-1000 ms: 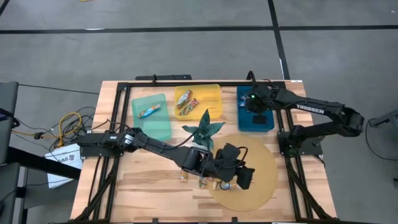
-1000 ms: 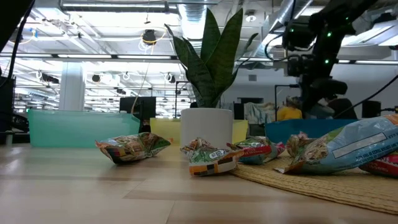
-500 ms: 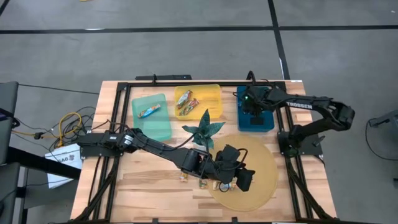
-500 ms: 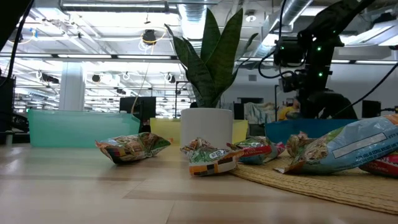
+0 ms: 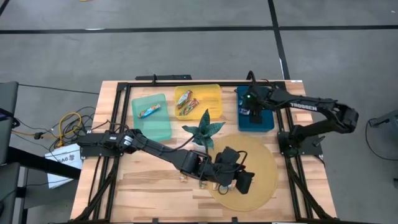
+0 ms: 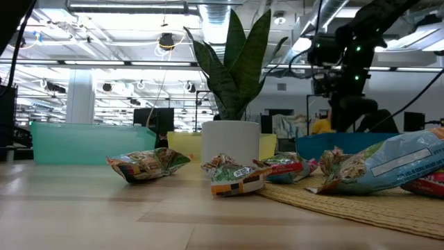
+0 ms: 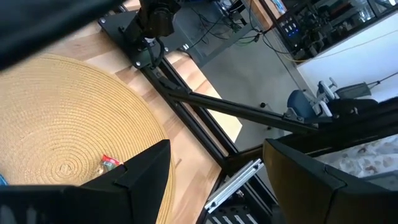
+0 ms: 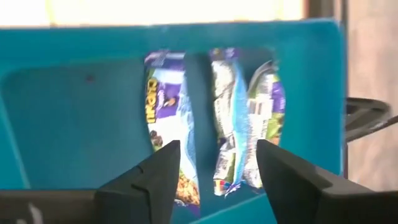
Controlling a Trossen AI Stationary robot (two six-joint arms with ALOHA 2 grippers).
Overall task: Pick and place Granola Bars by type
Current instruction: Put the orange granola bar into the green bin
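Note:
My right gripper (image 8: pixel 217 155) hangs open over the blue bin (image 5: pixel 264 121) at the far right. Below its fingers, three granola bars in blue-and-purple wrappers lie flat on the bin's floor: one (image 8: pixel 163 118) beside two others (image 8: pixel 229 112) (image 8: pixel 268 106). My left gripper (image 5: pixel 241 182) stands open over the round woven mat (image 5: pixel 264 168), with nothing between its fingers (image 7: pixel 149 168). A small bar (image 7: pixel 110 163) lies on the mat below it. More multicoloured bars (image 6: pixel 147 165) (image 6: pixel 234 175) lie on the wood by the mat's left rim.
A green bin (image 5: pixel 158 124) holds one bar (image 5: pixel 149 111), and a yellow bin (image 5: pixel 208 96) holds some bars (image 5: pixel 186 102). A potted green plant (image 5: pixel 204 129) stands between the bins and the mat. A black frame runs round the table's edges (image 5: pixel 118 118).
My right gripper has come down a little over the blue bin. My left gripper has crept slightly toward the near edge over the mat.

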